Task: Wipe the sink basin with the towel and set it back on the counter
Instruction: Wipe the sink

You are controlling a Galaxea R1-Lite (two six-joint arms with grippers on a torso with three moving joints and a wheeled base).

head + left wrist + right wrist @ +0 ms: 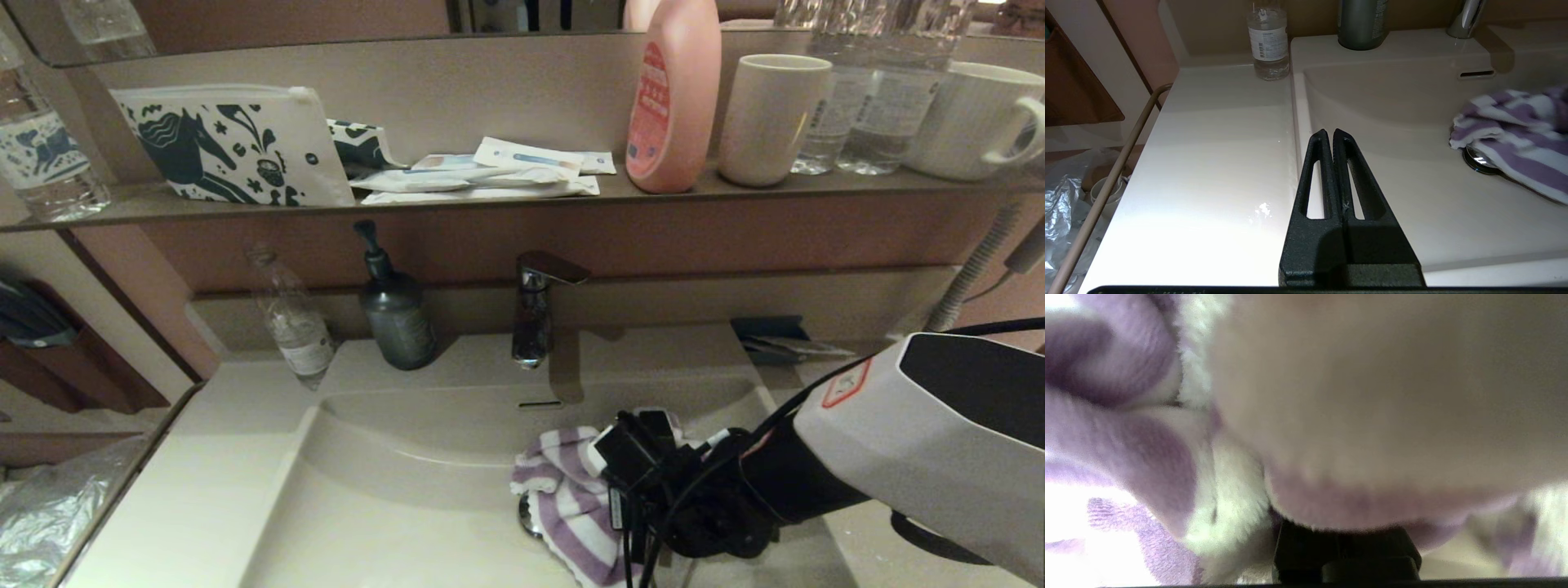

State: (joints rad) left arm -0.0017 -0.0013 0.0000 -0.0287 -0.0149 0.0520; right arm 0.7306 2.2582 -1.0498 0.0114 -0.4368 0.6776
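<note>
One towel bunched against right pincer, over sink basin drain

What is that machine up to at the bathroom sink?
It is wiping the sink basin. The right tool presses the towel, purple and white striped, down by the drain; how its fingers stand is hidden by the cloth. The left tool, shut and empty, hangs idle where the counter meets the basin's edge.

Right end effector on the striped towel in the sink basin.
</note>
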